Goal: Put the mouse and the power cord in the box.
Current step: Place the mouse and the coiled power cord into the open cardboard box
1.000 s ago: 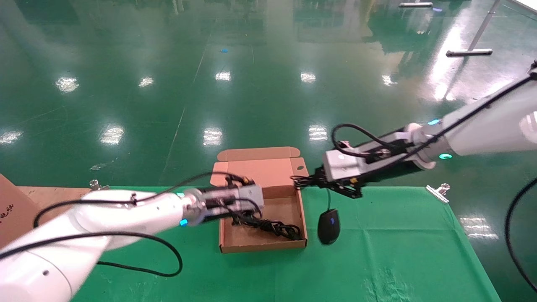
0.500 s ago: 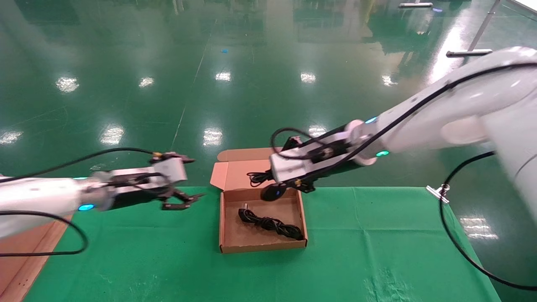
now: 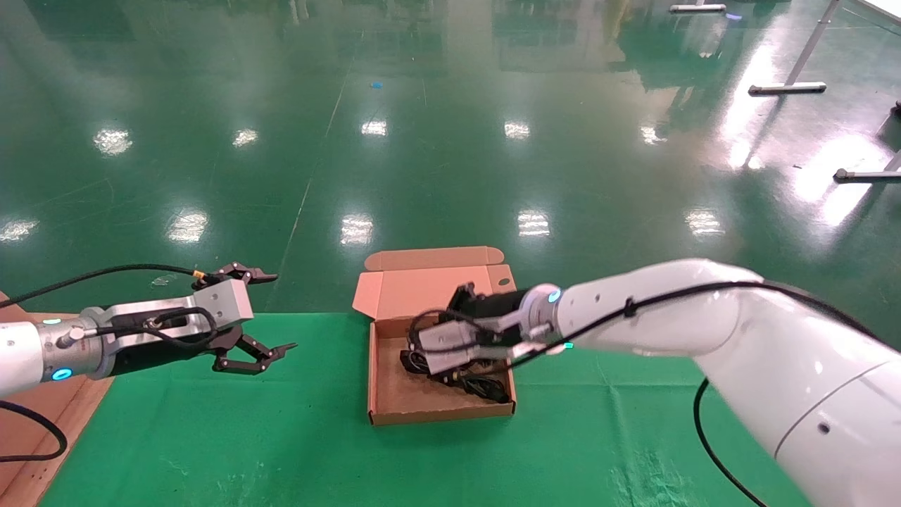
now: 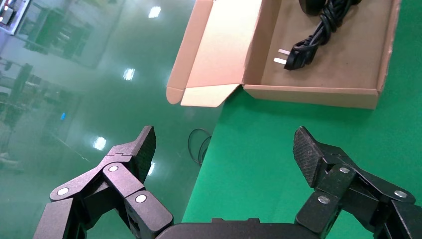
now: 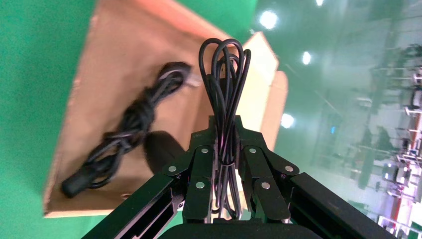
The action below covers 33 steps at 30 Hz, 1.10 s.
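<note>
Right gripper (image 5: 222,158) over box (image 3: 394,410), frame centre; jaws clamped on looped thin cable of mouse (image 5: 160,148) (dark oval body low inside box). Power cord (image 5: 127,134) lies in box, long axis diagonal. Left gripper (image 4: 224,149) left of box above green tabletop (image 3: 633,429), jaws wide apart, holding nothing.

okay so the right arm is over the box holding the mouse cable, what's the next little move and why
Probably open the right tool to drop the mouse. Its jaws pinch the looped thin cable, the mouse hangs over the box floor beside the power cord, and the left tool waits open off to the side.
</note>
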Each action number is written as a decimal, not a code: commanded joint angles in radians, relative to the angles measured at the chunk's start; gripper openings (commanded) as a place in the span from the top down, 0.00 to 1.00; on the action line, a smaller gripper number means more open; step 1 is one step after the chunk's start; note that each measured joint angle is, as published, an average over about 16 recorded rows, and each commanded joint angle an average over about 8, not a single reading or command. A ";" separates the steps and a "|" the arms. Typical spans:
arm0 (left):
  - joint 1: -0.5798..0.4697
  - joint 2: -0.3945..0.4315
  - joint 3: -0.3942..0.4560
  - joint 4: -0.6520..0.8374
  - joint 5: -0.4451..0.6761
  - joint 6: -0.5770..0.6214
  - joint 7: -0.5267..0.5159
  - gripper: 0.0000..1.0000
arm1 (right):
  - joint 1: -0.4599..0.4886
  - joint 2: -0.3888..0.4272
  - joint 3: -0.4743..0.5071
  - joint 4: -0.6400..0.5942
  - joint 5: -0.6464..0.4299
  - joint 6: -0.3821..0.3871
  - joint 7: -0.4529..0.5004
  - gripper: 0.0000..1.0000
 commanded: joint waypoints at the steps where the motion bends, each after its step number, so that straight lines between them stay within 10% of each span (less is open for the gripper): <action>1: 0.007 -0.005 0.002 -0.021 0.003 -0.010 -0.014 0.00 | -0.012 0.001 -0.047 0.013 0.004 0.024 0.016 0.67; 7: 0.017 -0.021 0.004 -0.055 0.004 -0.018 -0.033 0.00 | -0.028 0.001 -0.105 0.043 0.026 0.077 0.039 0.00; 33: 0.082 -0.057 -0.080 -0.163 -0.069 0.075 -0.143 0.00 | -0.121 0.136 0.065 0.151 0.179 -0.077 0.134 0.00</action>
